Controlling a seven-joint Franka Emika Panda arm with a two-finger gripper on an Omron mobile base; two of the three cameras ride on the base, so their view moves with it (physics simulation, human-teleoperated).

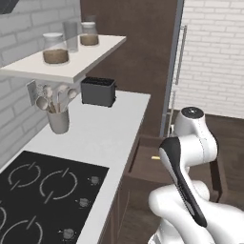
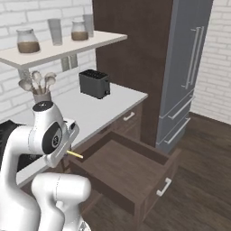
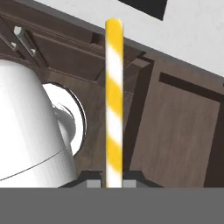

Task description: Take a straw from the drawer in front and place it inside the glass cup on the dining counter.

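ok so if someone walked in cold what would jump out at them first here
Probably the straw, yellow with white stripes, running up the middle of the hand view from between the shut gripper. Next, the dark-brown drawer standing wide open beneath the white worktop, with the arm folded over it. Farther back, a black toaster sits on that worktop.

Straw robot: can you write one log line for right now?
gripper: shut on straw | straw: lifted above open drawer | cup: not reached

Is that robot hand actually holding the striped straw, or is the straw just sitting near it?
Touching. In the hand view the straw rises straight up from between the two fingertips of the gripper, which are shut on its base with no gap.
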